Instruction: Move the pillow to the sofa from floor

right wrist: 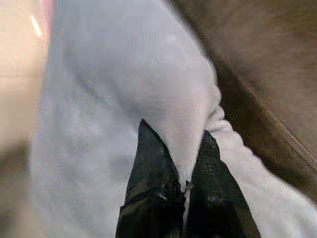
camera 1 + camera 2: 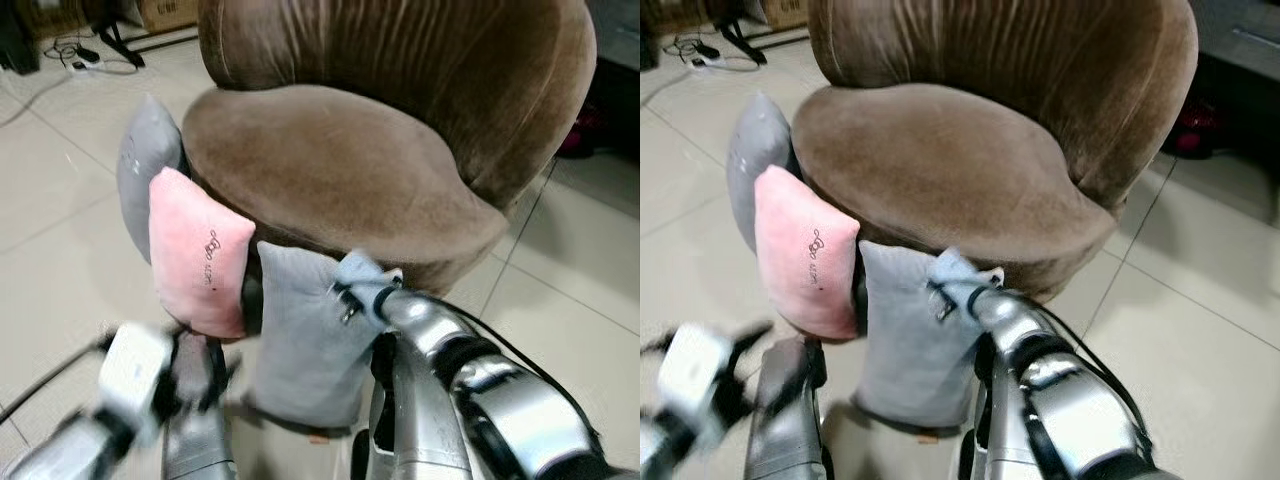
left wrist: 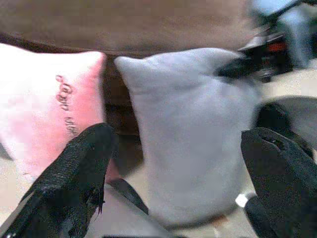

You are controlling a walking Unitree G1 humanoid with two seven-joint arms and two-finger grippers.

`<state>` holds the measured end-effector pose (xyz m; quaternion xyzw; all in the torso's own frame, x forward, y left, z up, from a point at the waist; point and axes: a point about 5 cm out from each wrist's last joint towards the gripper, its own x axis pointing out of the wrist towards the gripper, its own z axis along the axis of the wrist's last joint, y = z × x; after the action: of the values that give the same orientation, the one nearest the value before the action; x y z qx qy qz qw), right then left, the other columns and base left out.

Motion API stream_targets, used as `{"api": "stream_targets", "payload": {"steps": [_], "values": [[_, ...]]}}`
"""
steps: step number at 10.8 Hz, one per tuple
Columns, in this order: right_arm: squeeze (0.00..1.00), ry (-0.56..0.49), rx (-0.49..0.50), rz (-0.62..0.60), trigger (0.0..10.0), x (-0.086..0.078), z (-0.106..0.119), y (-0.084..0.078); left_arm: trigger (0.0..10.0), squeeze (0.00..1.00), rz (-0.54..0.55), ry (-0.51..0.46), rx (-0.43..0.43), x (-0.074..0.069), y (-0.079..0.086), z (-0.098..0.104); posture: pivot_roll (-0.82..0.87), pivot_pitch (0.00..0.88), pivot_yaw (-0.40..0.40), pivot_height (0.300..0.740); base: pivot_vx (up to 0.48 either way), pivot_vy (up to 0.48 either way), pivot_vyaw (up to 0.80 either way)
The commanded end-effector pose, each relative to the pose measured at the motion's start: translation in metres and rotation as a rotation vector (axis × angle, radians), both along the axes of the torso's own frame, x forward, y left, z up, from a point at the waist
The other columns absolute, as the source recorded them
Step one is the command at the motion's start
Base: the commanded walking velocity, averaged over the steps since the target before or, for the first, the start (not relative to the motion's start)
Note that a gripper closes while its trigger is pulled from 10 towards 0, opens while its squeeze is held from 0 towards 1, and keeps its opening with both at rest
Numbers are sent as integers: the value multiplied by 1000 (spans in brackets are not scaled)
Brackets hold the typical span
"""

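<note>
Even, soft indoor light with faint floor (image 2: pixel 60 180) sheen — left arm (image 2: pixel 130 385) motion-blurred, both wrist views soft and smeared.

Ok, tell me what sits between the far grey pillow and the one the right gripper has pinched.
The pink pillow, leaning against the brown sofa; the eye views show it.
</note>
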<state>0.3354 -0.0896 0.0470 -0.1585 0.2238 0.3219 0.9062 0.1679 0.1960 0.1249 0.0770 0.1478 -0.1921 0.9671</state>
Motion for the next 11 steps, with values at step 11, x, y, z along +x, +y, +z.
{"api": "stream_targets", "payload": {"steps": [11], "values": [[0, -855, 614, -272, 0, 3, 292, -126, 10000, 0, 209, -285, -39, 71, -1, 39, -8, 0, -51, 430, 0, 0, 0]]}}
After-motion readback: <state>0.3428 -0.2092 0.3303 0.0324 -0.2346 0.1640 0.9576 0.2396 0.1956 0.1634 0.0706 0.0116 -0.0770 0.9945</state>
